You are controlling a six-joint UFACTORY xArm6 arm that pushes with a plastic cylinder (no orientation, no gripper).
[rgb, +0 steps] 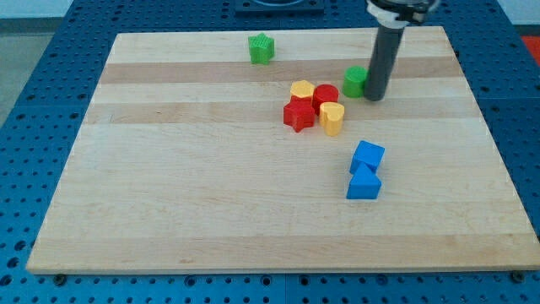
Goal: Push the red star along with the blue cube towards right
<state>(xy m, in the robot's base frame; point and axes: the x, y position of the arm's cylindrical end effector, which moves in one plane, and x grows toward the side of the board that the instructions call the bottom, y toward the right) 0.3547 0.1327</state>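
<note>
The red star (297,115) lies near the board's middle, at the left of a tight cluster with a red cylinder (326,97), a yellow hexagon (302,89) and a yellow heart-shaped block (332,119). The blue cube (368,156) lies below and right of the cluster, touching a blue triangular block (364,183) beneath it. My tip (375,98) stands above and right of the cluster, touching the right side of a green block (355,82). The tip is well apart from the red star and the blue cube.
A green star-like block (261,48) sits alone near the board's top edge. The wooden board (169,186) rests on a blue perforated table (34,101).
</note>
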